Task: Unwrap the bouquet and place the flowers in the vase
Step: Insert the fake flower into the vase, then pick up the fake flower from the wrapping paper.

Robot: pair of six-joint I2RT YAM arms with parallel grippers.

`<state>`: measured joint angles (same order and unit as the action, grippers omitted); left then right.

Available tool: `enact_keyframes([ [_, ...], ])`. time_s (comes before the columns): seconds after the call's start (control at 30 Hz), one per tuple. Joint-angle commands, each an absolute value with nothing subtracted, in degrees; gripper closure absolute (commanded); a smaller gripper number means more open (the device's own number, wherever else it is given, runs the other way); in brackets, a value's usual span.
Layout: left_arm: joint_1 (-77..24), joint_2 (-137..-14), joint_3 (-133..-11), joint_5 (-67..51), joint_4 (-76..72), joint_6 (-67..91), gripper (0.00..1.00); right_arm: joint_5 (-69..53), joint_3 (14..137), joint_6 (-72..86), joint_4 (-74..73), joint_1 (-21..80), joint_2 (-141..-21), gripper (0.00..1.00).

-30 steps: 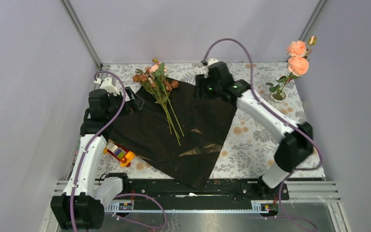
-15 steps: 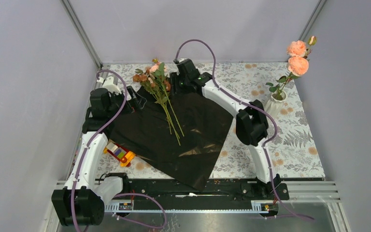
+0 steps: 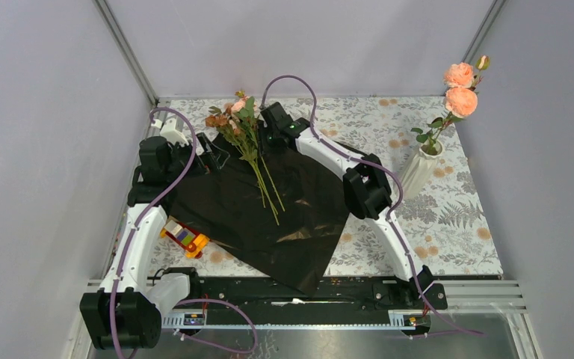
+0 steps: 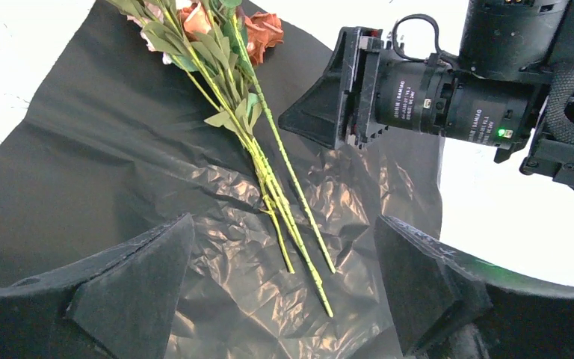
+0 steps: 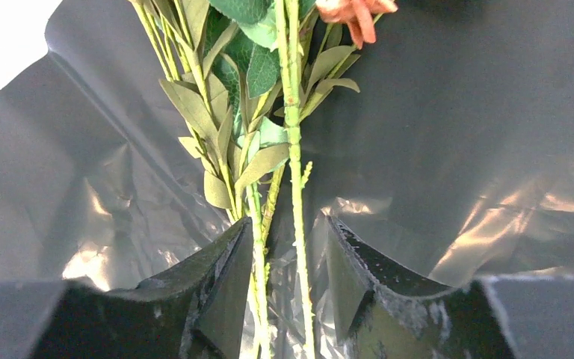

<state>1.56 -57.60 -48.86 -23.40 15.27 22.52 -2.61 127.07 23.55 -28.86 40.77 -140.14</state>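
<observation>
While the left tool [image 4: 284, 224] hangs wide open over the black wrapping paper [image 4: 82, 149], the right tool [image 5: 288, 232] straddles the stems of the flowers [image 5: 293, 149], jaws apart, not gripping.

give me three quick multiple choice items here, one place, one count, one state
1. The black paper is: A rolled in a cone B spread flat C balled up
2. The vase stands: A on the paper B on a shelf C on the tablecloth, right of the paper
3. Open roses in the vase: A none B two C five
Answers: B, it lies open under the flowers; C, it sits on the floral cloth, apart from the paper; B, two peach blooms plus a bud.
</observation>
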Motion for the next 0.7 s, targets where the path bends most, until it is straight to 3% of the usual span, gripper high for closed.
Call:
enact_keyframes([
  [0.0, 1.9, -57.7, -48.3, -25.1, 11.6, 22.9, 0.02, -2.2, 130.6, 24.6, -30.5, 42.1, -141.7, 0.54],
  [0.67, 1.9, -57.4, -48.2, -24.9, 12.2, 22.5, 0.02, 1.5, 132.1, 26.1, -30.4, 42.8, -145.4, 0.67],
])
